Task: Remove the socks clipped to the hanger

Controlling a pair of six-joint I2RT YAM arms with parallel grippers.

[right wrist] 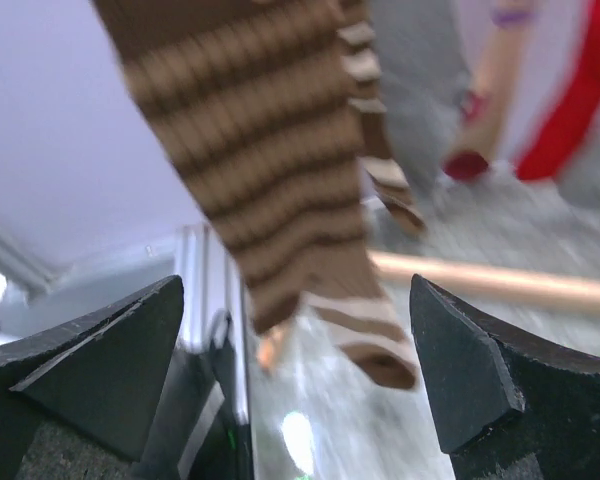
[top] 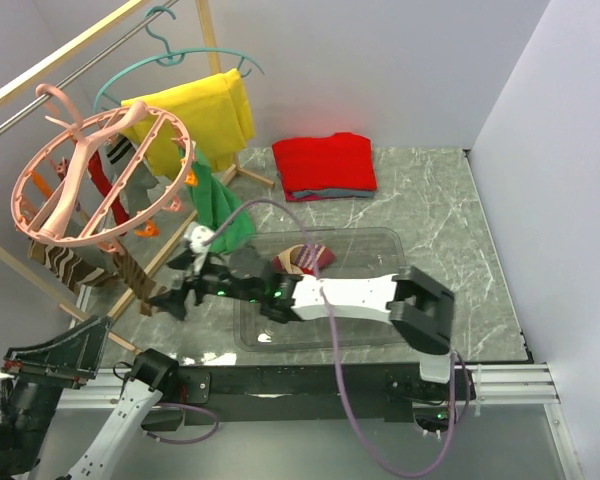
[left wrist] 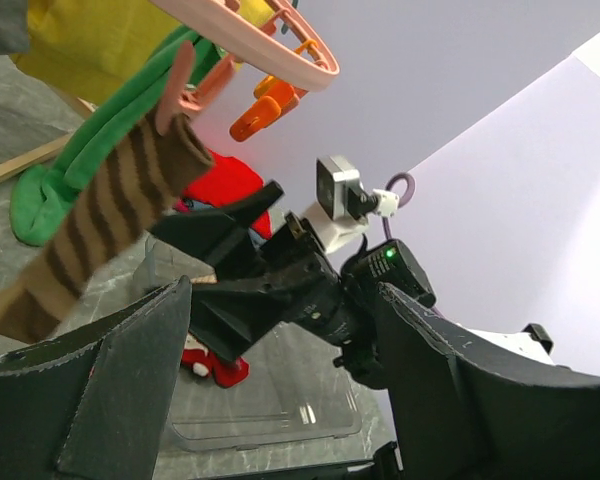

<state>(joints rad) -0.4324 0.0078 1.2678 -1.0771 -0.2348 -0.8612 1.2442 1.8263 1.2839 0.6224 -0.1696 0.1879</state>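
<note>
Reaching for a brown striped sock [right wrist: 280, 150] clipped low on the hanger [top: 78, 168], which hangs off the rail [top: 40, 95] far left. Jaws of right gripper [right wrist: 296, 300] stand wide, sock just ahead, ungripped. Jaws of left gripper [left wrist: 280, 290] are spread too, empty. Next: probably close on the sock and tug it off its clip. Count: 2 hangers, 2 striped socks visible, 1 red sock [top: 98, 175], grey socks [top: 140, 190] unclear, 1 bin [top: 380, 238].

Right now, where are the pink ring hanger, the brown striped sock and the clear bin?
pink ring hanger [top: 66, 188], top external view, on its thick central spoke.
brown striped sock [right wrist: 270, 190], right wrist view, mid-length of the sock.
clear bin [top: 370, 258], top external view, bare floor near its right end.
</note>
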